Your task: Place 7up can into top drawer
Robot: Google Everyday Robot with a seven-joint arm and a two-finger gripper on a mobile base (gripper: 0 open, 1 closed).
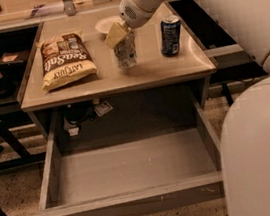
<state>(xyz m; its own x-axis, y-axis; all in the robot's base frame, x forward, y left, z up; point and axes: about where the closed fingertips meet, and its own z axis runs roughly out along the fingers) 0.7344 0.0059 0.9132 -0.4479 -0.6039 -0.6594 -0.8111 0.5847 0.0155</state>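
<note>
The 7up can (126,56) is held just above the tabletop (120,79) near its middle, between a chip bag and a dark blue can. My gripper (122,42) comes down on it from the upper right and is shut on the can's upper part; one tan finger pad (115,34) lies against its left side. The can's top is hidden by the gripper. The top drawer (128,166) is pulled wide open below the table, its grey inside bare, its front panel (122,206) nearest the camera.
A Sea Salt chip bag (65,59) lies at the table's left. A dark blue can (170,35) stands at the right. A white bowl (105,24) sits behind the gripper. My white arm and body (263,151) fill the right side.
</note>
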